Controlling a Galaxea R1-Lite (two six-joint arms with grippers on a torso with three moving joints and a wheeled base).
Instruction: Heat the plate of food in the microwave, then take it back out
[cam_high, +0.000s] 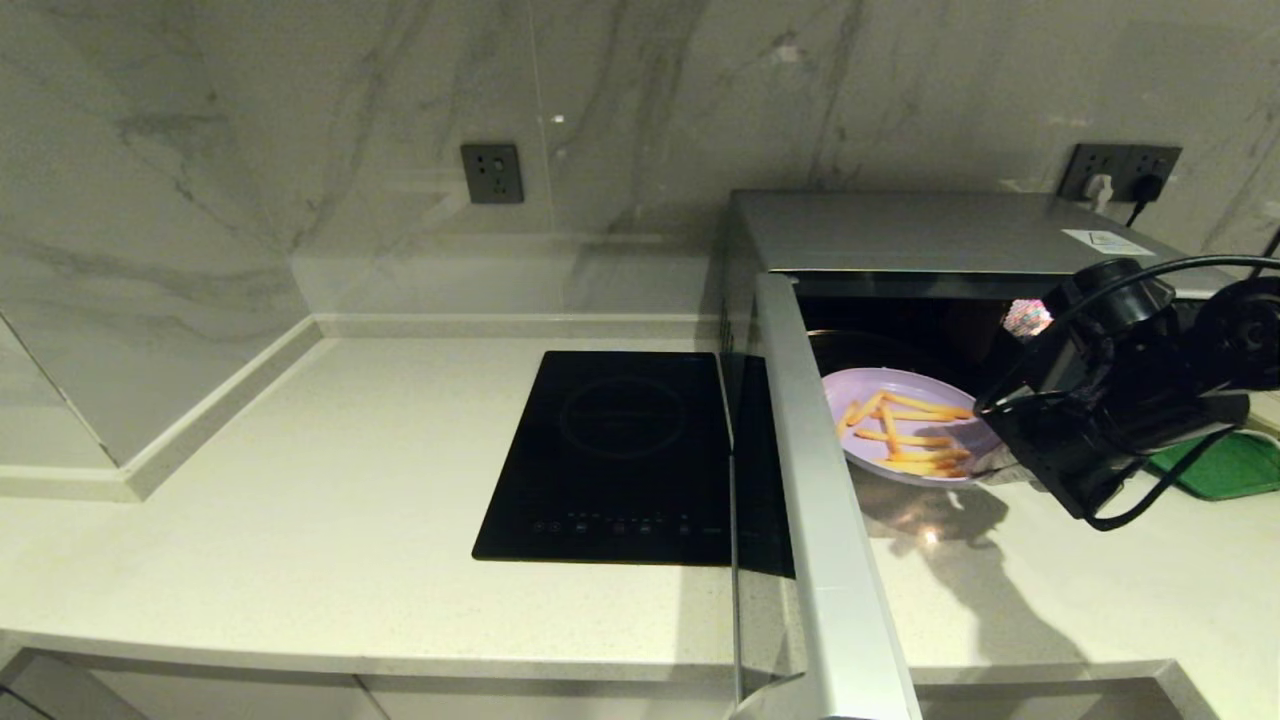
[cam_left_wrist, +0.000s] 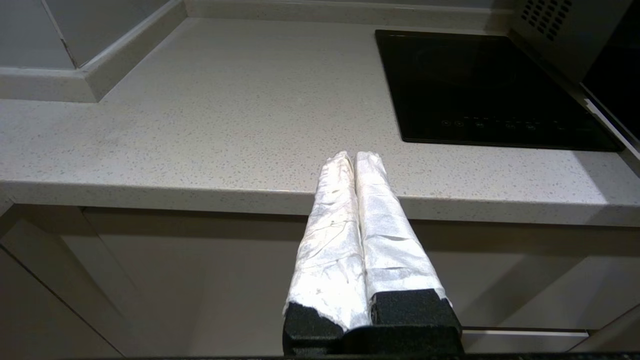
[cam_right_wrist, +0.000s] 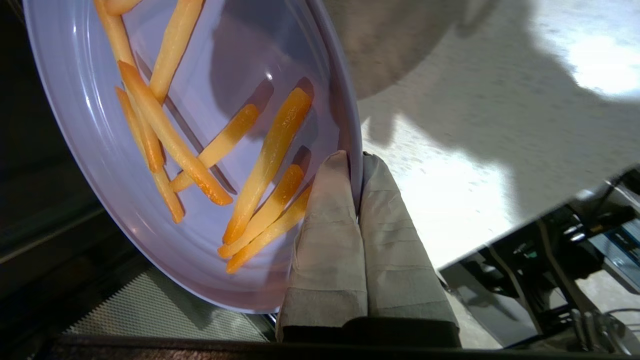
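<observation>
The plate of food (cam_high: 905, 428), pale lilac with orange-yellow fries, hangs tilted in the air at the mouth of the microwave (cam_high: 900, 235), partly over the counter. My right gripper (cam_right_wrist: 356, 159) is shut on the plate's near rim (cam_right_wrist: 350, 125), one finger above the rim and one below. In the head view the right gripper (cam_high: 1000, 468) reaches in from the right. The microwave's door (cam_high: 815, 500) stands wide open toward me. My left gripper (cam_left_wrist: 354, 159) is shut and empty, parked low in front of the counter's edge, out of the head view.
A flat black induction hob (cam_high: 615, 455) is set in the counter left of the open door. A green tray (cam_high: 1230, 468) lies at the right behind my right arm. Wall sockets (cam_high: 492, 172) sit on the marble backsplash. Bare counter (cam_high: 330, 480) spreads to the left.
</observation>
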